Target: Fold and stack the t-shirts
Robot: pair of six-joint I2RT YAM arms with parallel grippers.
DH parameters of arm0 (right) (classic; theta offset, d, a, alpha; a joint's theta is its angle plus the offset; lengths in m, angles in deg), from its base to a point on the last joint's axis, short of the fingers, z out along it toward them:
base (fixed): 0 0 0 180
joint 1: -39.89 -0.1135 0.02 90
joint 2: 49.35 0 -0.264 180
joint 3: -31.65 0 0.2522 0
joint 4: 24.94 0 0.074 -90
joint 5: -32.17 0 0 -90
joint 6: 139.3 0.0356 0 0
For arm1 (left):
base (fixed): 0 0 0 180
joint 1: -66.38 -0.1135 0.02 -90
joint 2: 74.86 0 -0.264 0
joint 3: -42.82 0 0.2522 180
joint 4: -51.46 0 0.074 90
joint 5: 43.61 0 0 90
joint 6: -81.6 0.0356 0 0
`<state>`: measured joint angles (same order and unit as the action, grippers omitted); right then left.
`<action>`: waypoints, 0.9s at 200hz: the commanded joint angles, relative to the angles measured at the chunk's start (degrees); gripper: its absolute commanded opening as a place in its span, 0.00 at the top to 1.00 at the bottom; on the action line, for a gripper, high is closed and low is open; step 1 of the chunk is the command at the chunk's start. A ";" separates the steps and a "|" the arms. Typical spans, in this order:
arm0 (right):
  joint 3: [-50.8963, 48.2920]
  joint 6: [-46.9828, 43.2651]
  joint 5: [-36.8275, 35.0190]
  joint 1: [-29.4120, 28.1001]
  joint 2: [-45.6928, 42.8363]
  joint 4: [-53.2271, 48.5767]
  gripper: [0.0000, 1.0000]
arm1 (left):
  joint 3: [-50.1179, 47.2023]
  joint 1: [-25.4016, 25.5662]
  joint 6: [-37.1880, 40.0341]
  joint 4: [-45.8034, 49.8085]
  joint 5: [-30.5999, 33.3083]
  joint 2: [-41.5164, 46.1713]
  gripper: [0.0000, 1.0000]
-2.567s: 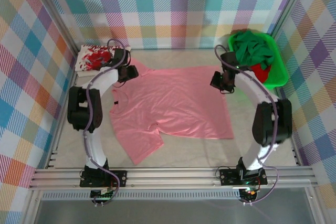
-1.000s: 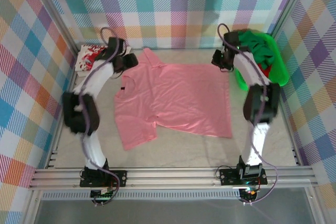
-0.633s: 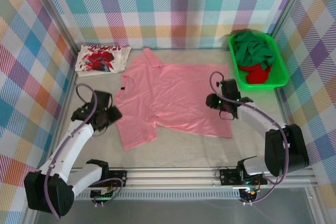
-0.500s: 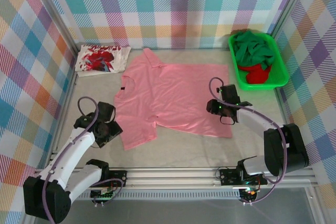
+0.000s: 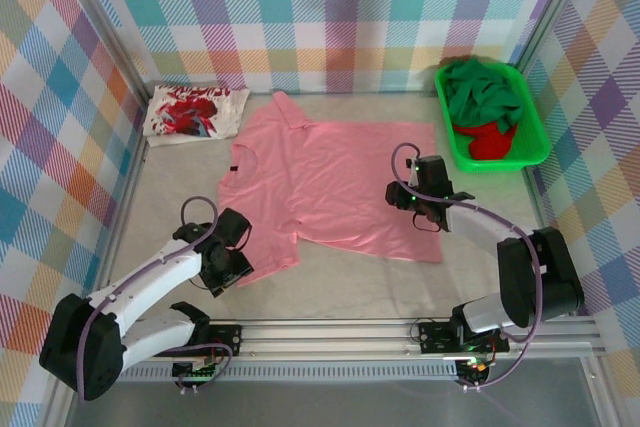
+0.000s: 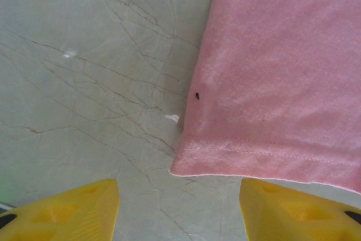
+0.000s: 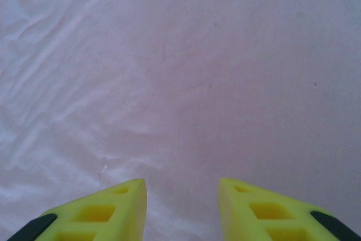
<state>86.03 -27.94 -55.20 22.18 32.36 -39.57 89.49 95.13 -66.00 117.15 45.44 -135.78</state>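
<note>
Nearest the bases, the left gripper [image 5: 229,265] hangs low over the table [image 5: 340,272] just beside the pink shirt's [image 5: 335,182] near sleeve. Its wrist view shows what the top view cannot. The left gripper [image 6: 179,213] has blocky yellow plastic fingers [image 6: 62,210] spread wide with nothing between them. Beneath them is a pale grey surface veined with fine crack-like lines and a few white flecks. The sleeve [image 6: 276,77] has a soft, faintly fuzzy knit, a double-stitched hem, a squared corner and one tiny dark speck.

A little farther in, the right gripper [image 5: 424,209] sits over the shirt's right side, near its bottom edge. Seen from the wrist, the right gripper [image 7: 181,213] has its yellow fingers [image 7: 93,214] parted, gripping nothing. The cloth [image 7: 186,83] below lies smooth on the right and in shallow ripples on the left.

The top view shows the pink shirt spread flat across the middle of the table, collar to the left, one sleeve toward the near edge and one toward the back.

At the far left corner a white shirt [image 5: 192,112] with a splashy red print lies loosely folded, apart from the pink one. At the far right a glossy bright green tray [image 5: 541,137] holds a crumpled dark green shirt [image 5: 483,95] heaped above a bunched red shirt [image 5: 490,143].
</note>
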 commanded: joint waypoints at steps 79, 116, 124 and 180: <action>-1.79 2.09 -0.96 -0.58 -4.71 -0.76 0.60 | -4.56 1.22 0.74 -12.09 0.53 -2.30 0.68; -2.32 3.30 -1.30 -0.57 -6.36 -3.20 0.60 | -2.80 1.22 3.29 -11.31 1.15 -5.64 0.93; -2.26 3.93 -1.53 -0.57 -7.21 -4.86 0.60 | -2.02 1.22 3.84 -10.74 1.58 -5.74 0.95; 2.26 20.77 -7.23 0.81 -13.26 -43.60 0.48 | 2.84 1.13 5.62 -6.32 6.23 -2.61 1.00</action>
<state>85.29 -17.53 -59.83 22.11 21.21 -59.02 90.10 95.75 -61.94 107.46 48.25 -140.66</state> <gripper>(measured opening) 0.514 0.052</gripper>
